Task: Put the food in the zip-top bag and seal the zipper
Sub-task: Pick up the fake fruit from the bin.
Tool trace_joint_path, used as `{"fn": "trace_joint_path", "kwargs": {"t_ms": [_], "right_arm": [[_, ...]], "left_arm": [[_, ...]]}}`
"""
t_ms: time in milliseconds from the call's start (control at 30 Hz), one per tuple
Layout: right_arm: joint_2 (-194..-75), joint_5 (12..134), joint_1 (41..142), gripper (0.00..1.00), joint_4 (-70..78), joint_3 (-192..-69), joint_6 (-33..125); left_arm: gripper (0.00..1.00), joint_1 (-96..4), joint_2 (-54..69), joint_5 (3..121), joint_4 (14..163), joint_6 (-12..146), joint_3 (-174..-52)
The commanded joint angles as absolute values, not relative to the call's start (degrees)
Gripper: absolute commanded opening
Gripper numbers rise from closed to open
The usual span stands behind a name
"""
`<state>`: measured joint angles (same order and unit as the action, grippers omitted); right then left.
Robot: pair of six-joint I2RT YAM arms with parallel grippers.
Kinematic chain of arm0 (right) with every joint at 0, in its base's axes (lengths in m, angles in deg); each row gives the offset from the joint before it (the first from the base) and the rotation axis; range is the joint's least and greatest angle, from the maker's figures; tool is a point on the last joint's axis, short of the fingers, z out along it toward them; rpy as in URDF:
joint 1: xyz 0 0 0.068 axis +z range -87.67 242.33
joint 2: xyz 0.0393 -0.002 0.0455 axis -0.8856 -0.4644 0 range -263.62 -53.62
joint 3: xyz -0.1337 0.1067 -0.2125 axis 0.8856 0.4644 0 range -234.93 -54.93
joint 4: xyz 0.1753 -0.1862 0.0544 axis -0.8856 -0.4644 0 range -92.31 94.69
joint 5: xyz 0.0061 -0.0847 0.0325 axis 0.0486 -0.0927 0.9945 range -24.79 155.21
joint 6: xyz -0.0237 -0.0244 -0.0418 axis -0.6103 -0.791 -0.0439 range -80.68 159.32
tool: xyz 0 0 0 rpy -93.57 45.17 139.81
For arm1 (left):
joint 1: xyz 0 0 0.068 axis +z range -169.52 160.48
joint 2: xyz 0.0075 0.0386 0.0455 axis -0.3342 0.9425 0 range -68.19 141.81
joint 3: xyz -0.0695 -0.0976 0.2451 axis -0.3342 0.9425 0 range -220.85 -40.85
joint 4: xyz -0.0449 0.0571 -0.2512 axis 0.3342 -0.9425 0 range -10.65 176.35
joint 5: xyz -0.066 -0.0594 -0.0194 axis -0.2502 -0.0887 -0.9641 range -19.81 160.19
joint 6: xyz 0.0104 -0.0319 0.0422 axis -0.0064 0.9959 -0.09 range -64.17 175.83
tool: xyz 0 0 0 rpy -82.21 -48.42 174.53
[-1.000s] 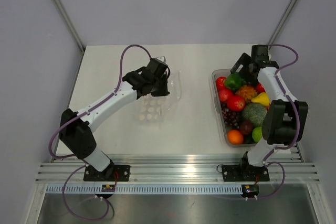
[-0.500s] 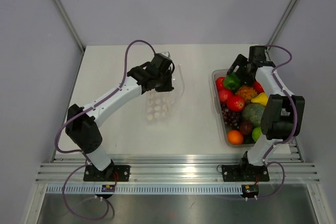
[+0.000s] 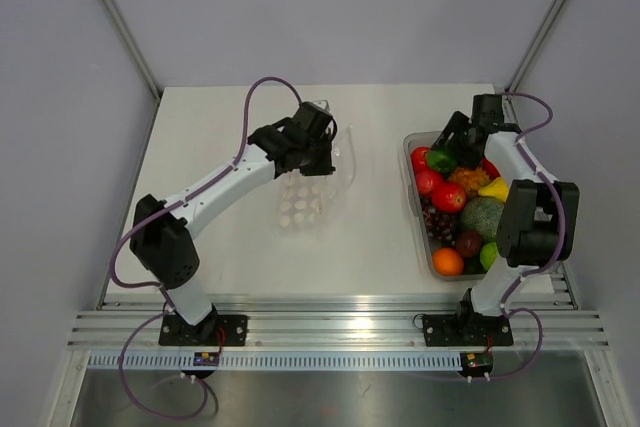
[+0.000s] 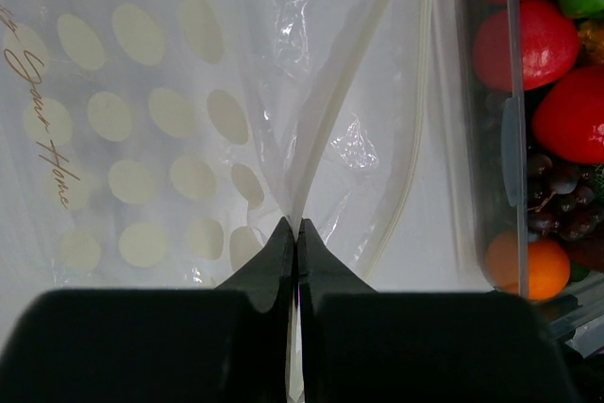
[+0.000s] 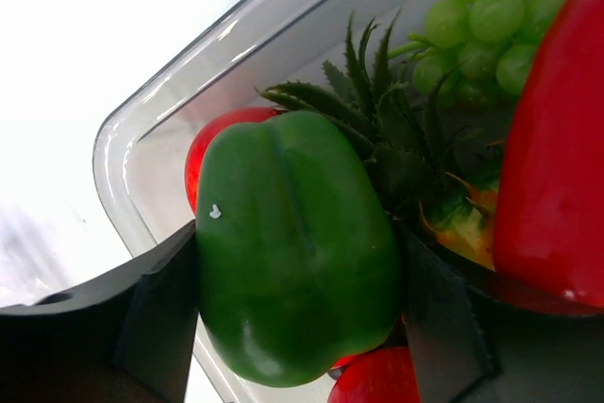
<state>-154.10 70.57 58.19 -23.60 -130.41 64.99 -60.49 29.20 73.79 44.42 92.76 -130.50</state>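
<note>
Both grippers are clamped on something. Well above the table (image 3: 380, 237), the left gripper (image 4: 291, 229) pinches a clear fold at the mouth of the dotted zip-top bag (image 4: 142, 139), fingertips pressed together; the bag lies left of the tray (image 3: 412, 185). At the tray's far left corner, the right gripper (image 5: 297, 276) grips the green pepper (image 5: 293, 252) among the other food (image 3: 465, 202).

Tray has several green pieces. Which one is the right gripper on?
The green bell pepper at the far end of the tray, flanked by the right gripper. The broccoli, green grapes and near-end green fruit are untouched.
</note>
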Motion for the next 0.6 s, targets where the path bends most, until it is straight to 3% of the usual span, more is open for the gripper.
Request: {"fn": "trace_joint_path", "kwargs": {"t_ms": [0, 67, 167, 567], "right_arm": [[-151.3, 68.9, 58.0, 0.68, -24.7, -129.5, 64.8], [-150.0, 67.8, 58.0, 0.55, -25.1, -129.5, 65.0], [-147.3, 65.9, 58.0, 0.44, -26.3, -129.3, 65.2], [-133.4, 70.6, 57.9, 0.37, -30.3, -128.6, 66.3]], "left_arm": [[0.0, -60.8, 29.8, 72.7, 45.7, 92.7, -133.4], [0.0, -60.8, 30.1, 72.6, 45.4, 92.7, -134.0], [0.0, -60.9, 30.5, 72.2, 45.0, 92.7, -135.0], [0.0, -61.8, 32.3, 67.4, 45.5, 91.6, -138.7]]}}
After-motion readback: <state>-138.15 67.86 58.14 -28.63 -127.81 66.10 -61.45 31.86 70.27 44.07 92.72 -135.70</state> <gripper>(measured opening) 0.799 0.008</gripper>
